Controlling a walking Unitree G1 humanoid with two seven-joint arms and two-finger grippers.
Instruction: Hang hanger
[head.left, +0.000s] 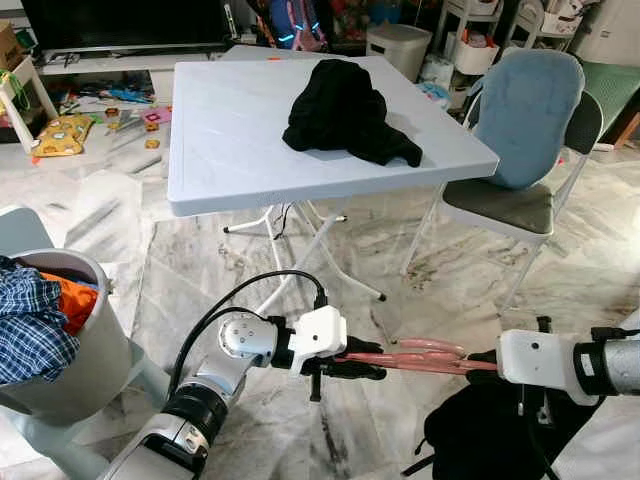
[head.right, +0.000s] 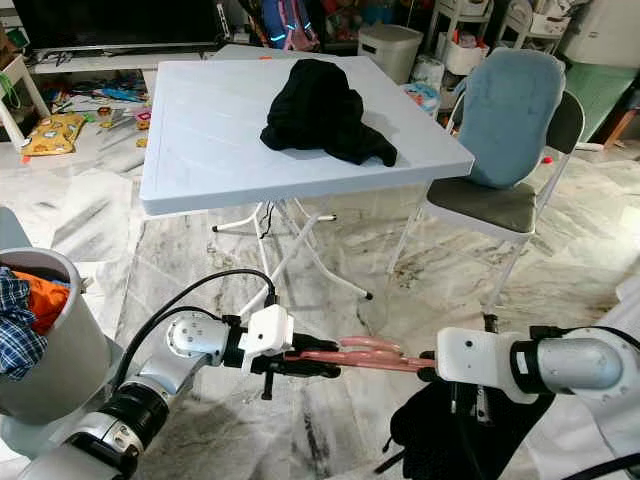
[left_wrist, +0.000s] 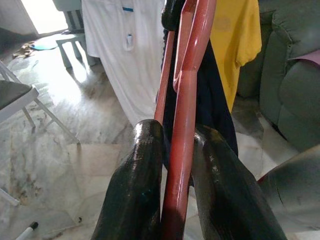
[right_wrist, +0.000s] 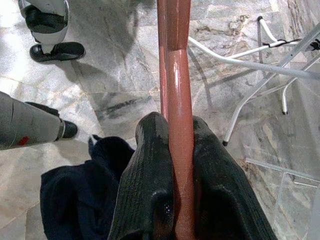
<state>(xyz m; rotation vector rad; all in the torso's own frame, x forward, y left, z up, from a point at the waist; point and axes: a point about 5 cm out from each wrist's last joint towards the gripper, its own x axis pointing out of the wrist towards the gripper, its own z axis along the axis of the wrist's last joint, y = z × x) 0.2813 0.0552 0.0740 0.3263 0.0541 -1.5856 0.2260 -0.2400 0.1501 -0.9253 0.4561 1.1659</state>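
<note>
Currently: marble floor (head.left: 200, 260), with a grey folding table (head.left: 230, 130) ahead and a black garment (head.left: 345, 110) heaped on the table's far right part. Blue-cushioned chair (head.left: 525, 130) stands just right of the table. Grey laundry bin (head.left: 70, 350) sits at the robot's left, holding a blue plaid cloth (head.left: 30, 325) and something orange (head.left: 70, 300). Toys and a TV stand are in the background behind the table. Low in front of the robot, both arms meet over the floor. Left gripper (head.left: 365, 358) is clenched on one end of the pink hanger (head.left: 420, 355); the left wrist view has both black fingers (left_wrist: 135, 200) pinching the red-pink bar (left_wrist: 182, 150). Right gripper (head.left: 480, 362) is clamped on the other end; the right wrist view shows the bar (right_wrist: 177, 125) squeezed between its fingers (right_wrist: 150, 190). The hanger lies roughly level between the two grippers, well below table height. A dark navy garment (head.left: 480, 430) hangs under the right gripper's end, down by the floor. A white shirt (left_wrist: 125, 55) and a yellow shirt (left_wrist: 235, 35) hang in the left wrist view's background, beside a grey-green sofa (left_wrist: 290, 75).
</note>
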